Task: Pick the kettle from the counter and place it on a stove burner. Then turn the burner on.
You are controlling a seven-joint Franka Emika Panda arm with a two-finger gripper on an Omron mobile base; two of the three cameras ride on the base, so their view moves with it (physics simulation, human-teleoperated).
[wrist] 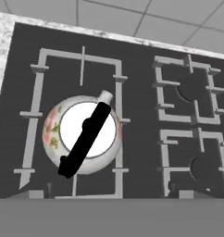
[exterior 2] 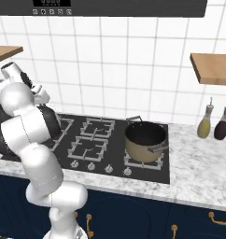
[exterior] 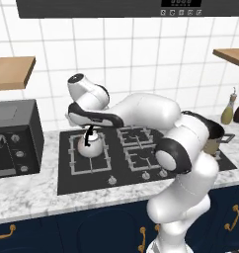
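I am hovering my hand [exterior: 90, 129] right above the kettle [exterior: 90, 146] sitting on the burner [exterior: 89, 153]; I cannot tell its opening.

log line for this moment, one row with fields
stage: kettle placed | kettle: upright on large stove burner | end effector: above kettle, state unclear | pot: on right-side burner | knobs: untouched

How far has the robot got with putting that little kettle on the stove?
The kettle already sits on the big stove burner, off the counter, so the placing looks done. In the left base view the gripper hangs just above its black handle; whether it is open or shut is unclear. Left to do: turn the burner on at one of the knobs along the stove's front edge.
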